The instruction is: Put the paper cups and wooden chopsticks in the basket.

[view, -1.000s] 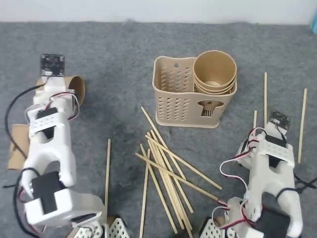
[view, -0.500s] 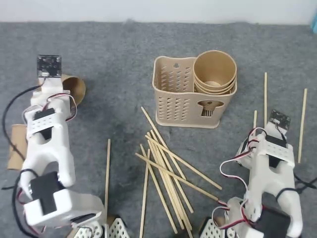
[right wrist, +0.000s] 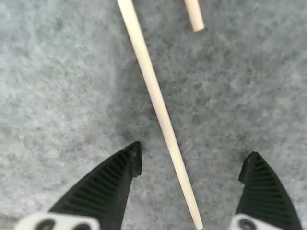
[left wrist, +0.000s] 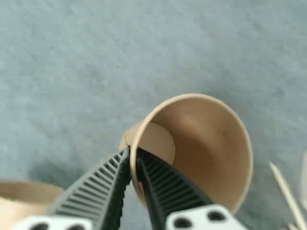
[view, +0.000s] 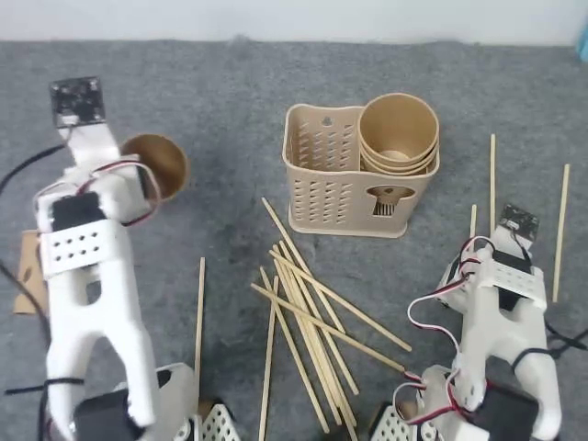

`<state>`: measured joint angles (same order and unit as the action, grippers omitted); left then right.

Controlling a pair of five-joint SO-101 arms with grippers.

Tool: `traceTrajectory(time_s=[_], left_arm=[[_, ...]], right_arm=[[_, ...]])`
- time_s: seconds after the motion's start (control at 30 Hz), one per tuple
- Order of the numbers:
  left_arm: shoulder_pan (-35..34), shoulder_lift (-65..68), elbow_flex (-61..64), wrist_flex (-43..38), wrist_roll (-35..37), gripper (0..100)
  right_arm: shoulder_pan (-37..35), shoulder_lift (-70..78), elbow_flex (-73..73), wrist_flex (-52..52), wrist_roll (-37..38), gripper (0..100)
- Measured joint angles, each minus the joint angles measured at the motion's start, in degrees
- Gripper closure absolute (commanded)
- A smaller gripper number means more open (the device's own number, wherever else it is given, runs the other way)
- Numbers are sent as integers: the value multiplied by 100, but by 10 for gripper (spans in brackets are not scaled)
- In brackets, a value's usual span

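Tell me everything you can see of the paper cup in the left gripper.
The paper cup is plain brown, thin card by its look, with a rolled rim and a round flat bottom seen through its open mouth. Empty, it is tipped on its side. The left gripper pinches its wall, one finger inside, one outside. In the high view it is left of the basket, apart from it, over grey carpet.

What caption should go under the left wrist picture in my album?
Left gripper shut on the rim of a brown paper cup, grey mat behind.
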<state>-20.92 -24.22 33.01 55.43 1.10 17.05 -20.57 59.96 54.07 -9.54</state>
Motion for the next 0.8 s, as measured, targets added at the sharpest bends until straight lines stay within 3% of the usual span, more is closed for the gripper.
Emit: traceTrajectory(time_s=[0.13,0.53,0.8], left_arm=[[484,-88,-281,897,484,987],[1512,-97,-2374,2259,1600,987],[2409,-97,-3745,2514,2743,987]], right_arm=[[0,0,0,0,0,669],[0,0,0,0,0,669],[0,0,0,0,0,669]])
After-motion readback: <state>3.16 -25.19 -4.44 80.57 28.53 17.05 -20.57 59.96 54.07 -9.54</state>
